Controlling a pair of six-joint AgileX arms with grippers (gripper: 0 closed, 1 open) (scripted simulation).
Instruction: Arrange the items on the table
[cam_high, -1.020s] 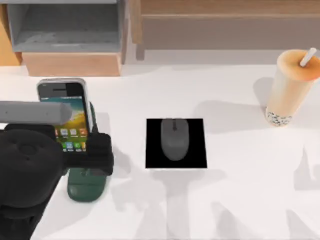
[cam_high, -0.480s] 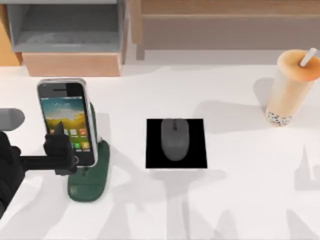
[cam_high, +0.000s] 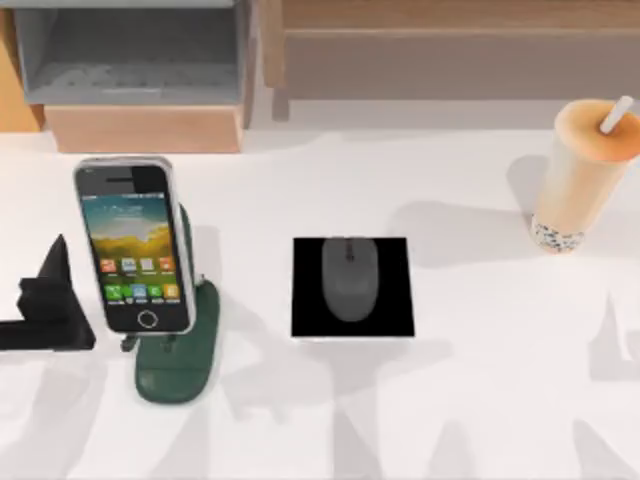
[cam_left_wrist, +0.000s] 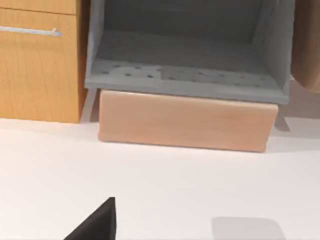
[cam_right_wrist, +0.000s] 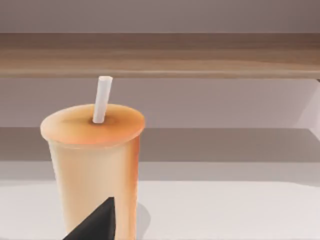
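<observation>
White table (cam_high: 470, 400), wooden shelf unit (cam_high: 150, 125) behind, smartphone (cam_high: 133, 245) propped upright

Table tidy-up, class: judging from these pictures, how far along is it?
Looks done: the smartphone leans on its green stand, and the mouse sits on the black pad. In hand: nothing; the left gripper is beside the phone. Possibly left: the drink cup, standing at the table's right.
</observation>
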